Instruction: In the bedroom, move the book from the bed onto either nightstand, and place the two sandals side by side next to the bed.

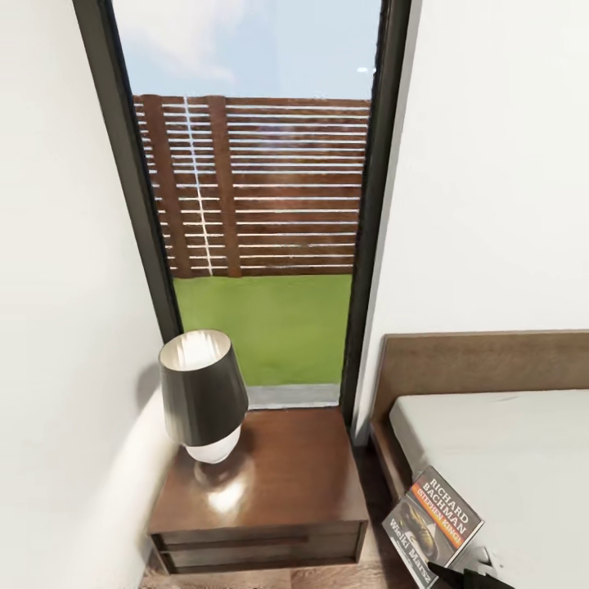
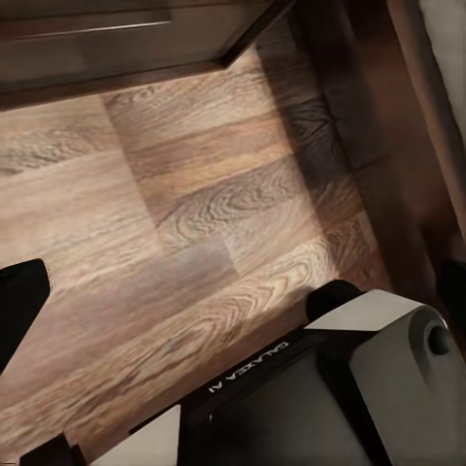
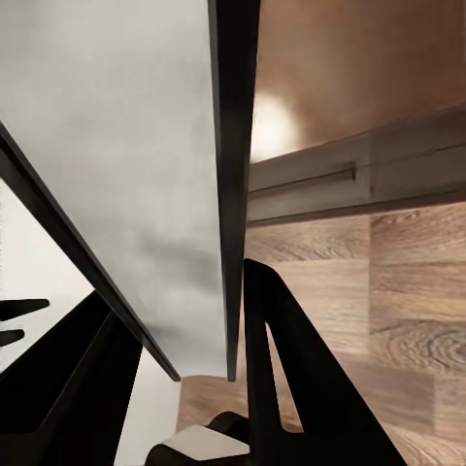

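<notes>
Book held at the bed's edge, beside the nightstand.

The right gripper (image 3: 184, 359) is clamped on the book (image 1: 433, 523), a thin flat paperback with an orange band, tilted over the pale mattress edge of the bed (image 1: 507, 442) and the plank floor (image 2: 194, 214). The left gripper (image 2: 29, 388) shows only dark finger parts, so its state is unclear. Farther off, the glossy dark-wood nightstand (image 1: 278, 483) carries a lamp (image 1: 203, 393) with a dark tapered shade before the window (image 1: 254, 204).
</notes>
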Motion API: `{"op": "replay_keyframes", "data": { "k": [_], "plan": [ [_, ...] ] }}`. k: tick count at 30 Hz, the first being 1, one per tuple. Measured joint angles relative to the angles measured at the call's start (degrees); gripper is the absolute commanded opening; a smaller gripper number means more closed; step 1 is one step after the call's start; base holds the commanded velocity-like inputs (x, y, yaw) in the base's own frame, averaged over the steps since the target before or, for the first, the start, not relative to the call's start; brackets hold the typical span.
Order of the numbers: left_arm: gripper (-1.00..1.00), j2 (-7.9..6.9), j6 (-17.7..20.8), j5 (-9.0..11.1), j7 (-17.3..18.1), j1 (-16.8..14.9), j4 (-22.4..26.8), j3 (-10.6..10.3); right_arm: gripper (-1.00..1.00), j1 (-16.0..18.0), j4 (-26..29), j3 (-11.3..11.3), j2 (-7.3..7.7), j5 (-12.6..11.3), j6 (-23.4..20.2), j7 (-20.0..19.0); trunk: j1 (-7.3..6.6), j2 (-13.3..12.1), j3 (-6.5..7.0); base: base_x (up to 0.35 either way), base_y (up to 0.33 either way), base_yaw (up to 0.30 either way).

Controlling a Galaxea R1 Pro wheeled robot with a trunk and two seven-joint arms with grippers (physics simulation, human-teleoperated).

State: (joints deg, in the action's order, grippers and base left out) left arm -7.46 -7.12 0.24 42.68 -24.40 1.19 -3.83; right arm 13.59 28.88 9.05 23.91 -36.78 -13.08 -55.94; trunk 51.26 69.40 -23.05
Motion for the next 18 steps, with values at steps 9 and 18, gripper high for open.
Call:
{"op": "replay_keyframes", "data": {
  "k": [9, 18],
  "plan": [
    [1.0, 0.02, 0.0, 0.0, 0.0, 0.0, 0.0, 0.0, -1.0, 0.0, 0.0, 0.0, 0.01, 0.0, 0.0, -0.1, -0.03, 0.0, 0.0, 0.224, 0.0, 0.131],
    [1.0, 0.01, 0.0, 0.0, 0.0, 0.0, 0.0, 0.0, -1.0, 0.0, 0.0, 0.0, 0.01, 0.0, 0.0, -0.1, -0.01, 0.0, 0.0, 0.261, 0.0, 0.003]
  ]
}}
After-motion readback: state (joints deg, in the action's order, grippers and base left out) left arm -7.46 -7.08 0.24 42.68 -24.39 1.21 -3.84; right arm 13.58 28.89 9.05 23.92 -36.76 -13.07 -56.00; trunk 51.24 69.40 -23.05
